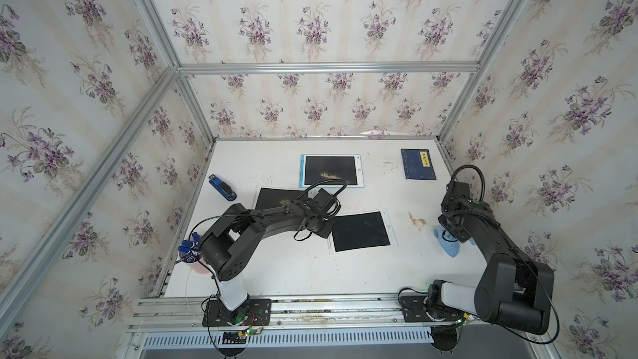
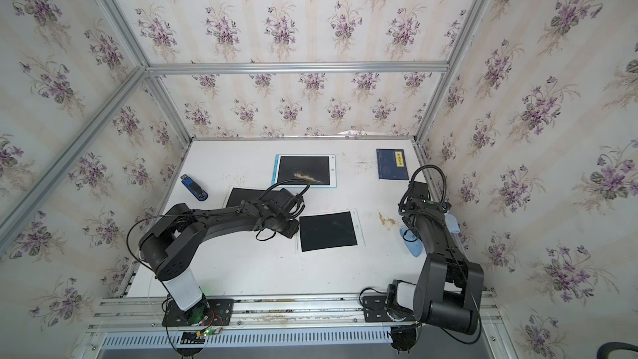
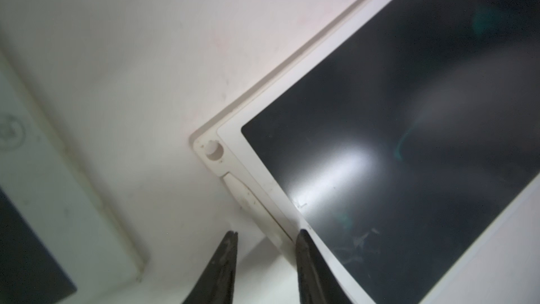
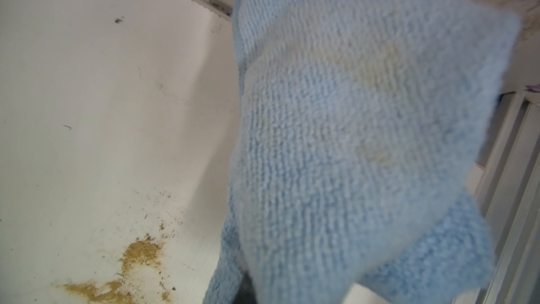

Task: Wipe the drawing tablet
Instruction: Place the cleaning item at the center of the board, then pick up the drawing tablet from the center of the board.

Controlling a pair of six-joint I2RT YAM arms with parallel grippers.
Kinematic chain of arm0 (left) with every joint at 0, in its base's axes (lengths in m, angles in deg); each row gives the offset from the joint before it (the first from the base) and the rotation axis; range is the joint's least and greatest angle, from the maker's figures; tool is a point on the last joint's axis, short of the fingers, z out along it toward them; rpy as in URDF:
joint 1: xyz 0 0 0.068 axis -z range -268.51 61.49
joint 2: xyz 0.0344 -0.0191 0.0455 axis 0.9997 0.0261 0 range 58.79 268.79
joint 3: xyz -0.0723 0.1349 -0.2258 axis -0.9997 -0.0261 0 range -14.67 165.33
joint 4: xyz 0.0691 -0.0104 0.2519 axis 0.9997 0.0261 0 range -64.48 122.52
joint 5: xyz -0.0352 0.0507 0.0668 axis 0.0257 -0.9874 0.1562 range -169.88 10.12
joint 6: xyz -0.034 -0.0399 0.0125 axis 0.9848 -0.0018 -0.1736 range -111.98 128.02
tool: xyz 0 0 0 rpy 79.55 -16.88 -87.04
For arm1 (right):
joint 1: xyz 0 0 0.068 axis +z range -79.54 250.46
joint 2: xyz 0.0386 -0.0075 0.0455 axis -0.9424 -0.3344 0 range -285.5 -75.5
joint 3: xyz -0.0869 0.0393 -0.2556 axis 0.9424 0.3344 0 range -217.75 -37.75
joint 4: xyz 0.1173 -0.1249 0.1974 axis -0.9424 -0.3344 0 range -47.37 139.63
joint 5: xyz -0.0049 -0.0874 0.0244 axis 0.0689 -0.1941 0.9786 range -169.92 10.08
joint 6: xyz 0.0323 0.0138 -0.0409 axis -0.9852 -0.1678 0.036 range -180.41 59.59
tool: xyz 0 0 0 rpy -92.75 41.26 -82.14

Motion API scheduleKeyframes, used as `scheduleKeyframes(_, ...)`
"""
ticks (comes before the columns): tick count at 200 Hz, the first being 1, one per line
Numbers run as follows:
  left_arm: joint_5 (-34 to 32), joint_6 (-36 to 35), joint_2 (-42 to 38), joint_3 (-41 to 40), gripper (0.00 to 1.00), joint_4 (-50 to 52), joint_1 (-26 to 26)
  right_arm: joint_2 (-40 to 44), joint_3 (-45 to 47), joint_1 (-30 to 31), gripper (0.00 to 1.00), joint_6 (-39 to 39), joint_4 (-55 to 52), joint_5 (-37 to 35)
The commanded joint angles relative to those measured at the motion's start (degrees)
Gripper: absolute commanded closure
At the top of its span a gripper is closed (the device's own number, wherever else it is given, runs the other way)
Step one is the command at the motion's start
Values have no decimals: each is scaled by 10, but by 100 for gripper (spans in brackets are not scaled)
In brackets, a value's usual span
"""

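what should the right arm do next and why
Probably let go of the blue cloth: the right gripper is starting to open, and the cloth is by the table's right edge.

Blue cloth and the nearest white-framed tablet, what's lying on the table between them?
Only a patch of brown crumbs on the white table between the blue cloth and the tablet; both top views show it.

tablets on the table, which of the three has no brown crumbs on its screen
The fully visible white-framed tablet: its screen is plain black. The blue-framed tablet and the half-hidden tablet under the left arm both carry brown crumbs.
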Motion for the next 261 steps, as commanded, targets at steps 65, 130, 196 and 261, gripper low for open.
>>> scheduleKeyframes(65,147,61,-173,-43,24,-42,-8,80,-13,4,26,3,-8,-23)
scheduleKeyframes(130,410,260,-139,-152,0,-366,-109,163,77,182,32,164,222,347)
scheduleKeyframes(196,368,253,-129,-153,6,-224,-123,24,120,232,34,199,283,441)
scheduleKeyframes(261,357,240,-70,-127,20,-116,-124,-31,134,230,33,197,315,438)
